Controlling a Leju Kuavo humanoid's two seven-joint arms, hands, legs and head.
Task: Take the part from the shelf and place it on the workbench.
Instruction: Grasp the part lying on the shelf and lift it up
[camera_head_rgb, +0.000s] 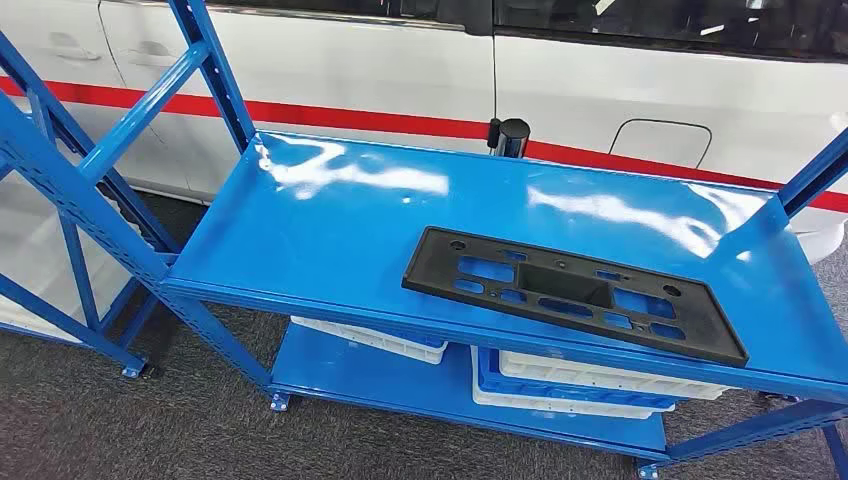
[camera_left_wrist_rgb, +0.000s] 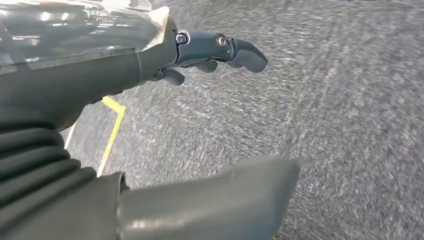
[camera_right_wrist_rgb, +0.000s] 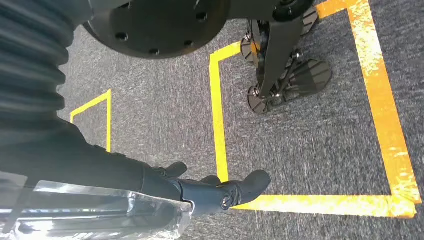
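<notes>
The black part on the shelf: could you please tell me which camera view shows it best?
The head view. There the black part lies flat and whole on the blue shelf, near its front edge, cut-outs visible. Both wrist views look down at grey carpet with yellow tape past each robot hand, showing nothing of the part.

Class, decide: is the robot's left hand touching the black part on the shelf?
Apart. The left wrist view shows the left hand hanging over grey floor; the black part lies untouched on the shelf.
</notes>
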